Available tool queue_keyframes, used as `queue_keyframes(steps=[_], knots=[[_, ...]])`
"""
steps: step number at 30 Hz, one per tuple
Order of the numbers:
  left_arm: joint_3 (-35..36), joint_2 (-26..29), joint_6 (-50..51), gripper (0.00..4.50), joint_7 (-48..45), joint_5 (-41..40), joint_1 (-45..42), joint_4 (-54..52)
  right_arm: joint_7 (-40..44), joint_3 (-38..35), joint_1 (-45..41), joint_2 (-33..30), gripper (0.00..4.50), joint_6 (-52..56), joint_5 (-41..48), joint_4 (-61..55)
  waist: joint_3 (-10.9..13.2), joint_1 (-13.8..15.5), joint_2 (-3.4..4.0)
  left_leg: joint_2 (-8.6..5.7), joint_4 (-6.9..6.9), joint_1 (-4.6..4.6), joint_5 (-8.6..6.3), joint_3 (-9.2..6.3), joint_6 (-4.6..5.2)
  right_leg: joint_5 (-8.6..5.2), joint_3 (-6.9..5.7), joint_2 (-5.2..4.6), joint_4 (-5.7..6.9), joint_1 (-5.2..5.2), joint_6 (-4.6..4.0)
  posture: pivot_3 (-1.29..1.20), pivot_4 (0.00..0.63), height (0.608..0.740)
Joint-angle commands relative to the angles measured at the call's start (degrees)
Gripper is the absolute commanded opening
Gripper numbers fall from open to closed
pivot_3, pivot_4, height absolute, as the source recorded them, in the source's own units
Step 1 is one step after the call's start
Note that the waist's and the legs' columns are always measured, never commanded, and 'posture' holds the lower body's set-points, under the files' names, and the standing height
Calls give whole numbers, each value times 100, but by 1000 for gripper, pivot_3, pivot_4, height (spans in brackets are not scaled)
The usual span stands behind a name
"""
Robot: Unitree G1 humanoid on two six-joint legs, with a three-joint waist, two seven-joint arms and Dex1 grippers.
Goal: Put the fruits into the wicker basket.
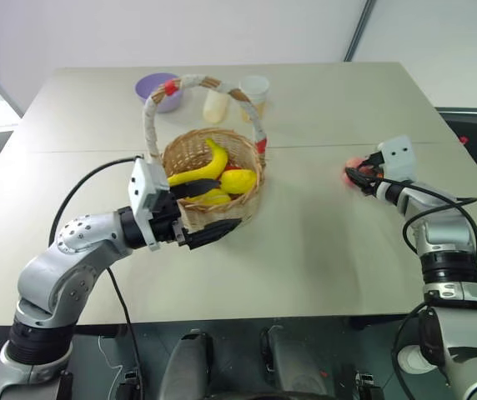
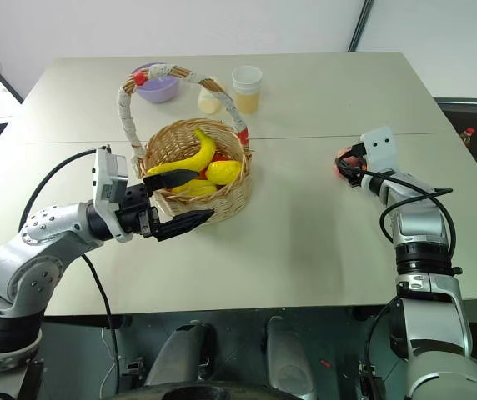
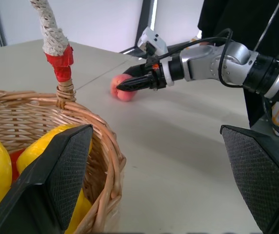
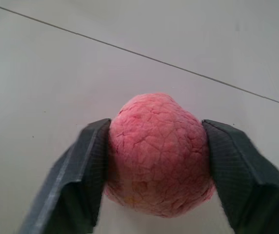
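Bare table (image 1: 322, 242) fills the middle and lower right of the frame — open passage from the peach (image 1: 353, 174) to the basket (image 1: 213, 171). The left gripper (image 1: 197, 212) crowds the basket's lower-left rim — its arched handle (image 1: 190, 87) spans above.

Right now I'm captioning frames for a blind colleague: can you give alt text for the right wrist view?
A pink-red peach sits between the right gripper's two black fingers, both pressed against its sides. It rests on a pale table crossed by a thin seam.

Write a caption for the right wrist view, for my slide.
The right hand closes its two black fingers on a pink peach resting on the pale table.
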Motion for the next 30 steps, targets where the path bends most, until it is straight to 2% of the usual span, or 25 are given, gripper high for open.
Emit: queue_keyframes(steps=[1, 6, 9, 11, 13, 17, 20, 22, 25, 30], knots=[[218, 111, -106, 4500, -8, -4, 44, -128, 99, -39, 133, -103, 1849, -26, 34, -529, 0, 3, 0, 0, 0, 0, 0, -1, 0, 0, 0, 1, 0, 0, 0, 0, 150, 740], [743, 476, -193, 4500, -106, 54, 343, 85, 922, -70, 646, -573, 1849, -17, 393, -2272, 5, 7, 9, 1, -2, -3, 0, -4, 0, -1, -1, 1, 0, -4, 0, 0, 150, 740], [1272, 752, -238, 4500, -233, 51, 672, 303, 1863, 21, 951, -862, 1849, 276, 1300, -3952, 5, -17, 10, 5, -2, -3, -1, -5, 1, -1, -2, 2, 0, -6, 0, 0, 150, 740], [1500, 849, -264, 4500, -286, 36, 792, 427, 2110, 192, 933, -848, 1849, 761, 1885, -4689, 4, -18, 8, 13, -3, 1, -1, -7, 2, -1, -3, 8, 0, -5, 0, 0, 150, 740], [1652, 906, -295, 4500, -316, 45, 859, 542, 2019, 622, 698, -578, 1849, 1101, 2079, -5107, 2, -8, 5, 30, -3, 4, -1, -12, 1, -1, -10, 12, 0, 1, 0, 0, 150, 740], [1758, 955, -355, 4500, -325, 119, 966, 567, 1416, 1568, 105, 400, 1849, 1336, 1805, -5179, 2, -4, 4, 35, 0, 13, 0, -6, 0, -2, -10, 12, 0, 9, -2, 0, 150, 740], [1849, 915, -332, 4500, -242, 58, 1119, 392, 346, 2099, -491, 1487, 1849, 1466, 1088, -4251, 2, -28, 4, 36, -1, 9, 0, -4, -1, -1, -8, 12, 4, -1, -2, 0, 150, 740], [1884, 882, -325, 4500, -178, 31, 1215, 280, 84, 2223, -675, 1860, 1849, 1421, 858, -3813, 1, -7, 3, 35, -1, 0, 3, -3, -6, -1, -8, 9, 13, -15, -4, 0, 150, 740], [1919, 832, -311, 4500, -55, -11, 1300, 155, 64, 2304, -763, 2082, 1849, 1309, 724, -3481, 0, 52, 1, 21, -2, -13, 4, -13, -7, -2, -14, -6, 12, -18, -5, 0, 150, 740], [1952, 772, -277, 4500, 96, -96, 1421, -43, 233, 2261, -749, 2166, 4298, 988, 705, -3659, -1, 9, 0, 1, -2, -20, 3, -12, -6, 0, -14, -29, 9, -23, -2, 0, 150, 740]])
